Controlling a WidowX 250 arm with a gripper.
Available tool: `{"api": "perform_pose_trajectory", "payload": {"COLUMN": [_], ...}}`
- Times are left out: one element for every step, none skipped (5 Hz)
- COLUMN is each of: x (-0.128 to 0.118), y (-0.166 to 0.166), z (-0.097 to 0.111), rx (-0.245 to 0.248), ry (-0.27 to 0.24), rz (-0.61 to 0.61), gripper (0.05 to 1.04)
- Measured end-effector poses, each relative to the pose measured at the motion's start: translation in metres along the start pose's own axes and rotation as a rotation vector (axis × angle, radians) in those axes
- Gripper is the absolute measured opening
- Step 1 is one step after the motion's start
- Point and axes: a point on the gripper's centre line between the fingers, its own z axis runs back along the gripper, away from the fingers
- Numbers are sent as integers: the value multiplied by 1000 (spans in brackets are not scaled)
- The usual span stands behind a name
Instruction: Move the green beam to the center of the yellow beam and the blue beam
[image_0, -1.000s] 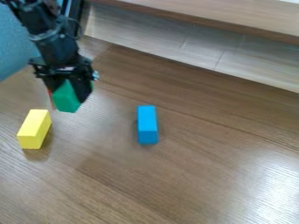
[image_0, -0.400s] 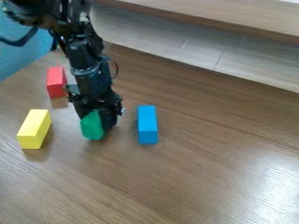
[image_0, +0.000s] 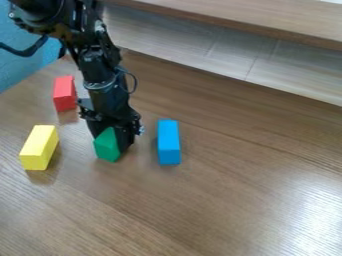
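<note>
Holding the green beam (image_0: 107, 145) between closed-in fingertips, the gripper (image_0: 114, 142) is having yellow beam (image_0: 39, 147) and blue beam (image_0: 169, 142) either side.

Table (image_0: 220, 200): wood-look, glossy | wall (image_0: 23, 65): rough | yellow beam (image_0: 40, 145): smooth, matt

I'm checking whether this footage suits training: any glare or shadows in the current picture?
Camera view: bright glare on the wooden table at lower right; soft shadows beside the yellow beam and below the red block; the green beam is partly hidden by the gripper.
</note>
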Motion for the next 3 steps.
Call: {"api": "perform_pose_trajectory", "payload": {"x": [0, 3, 9], "y": [-2, 0, -7], "z": [-3, 22, 61], "rx": [-25, -101, -147], "ry": [-3, -65, -138], "rz": [6, 39, 45], "gripper": [947, 1004, 999]}}
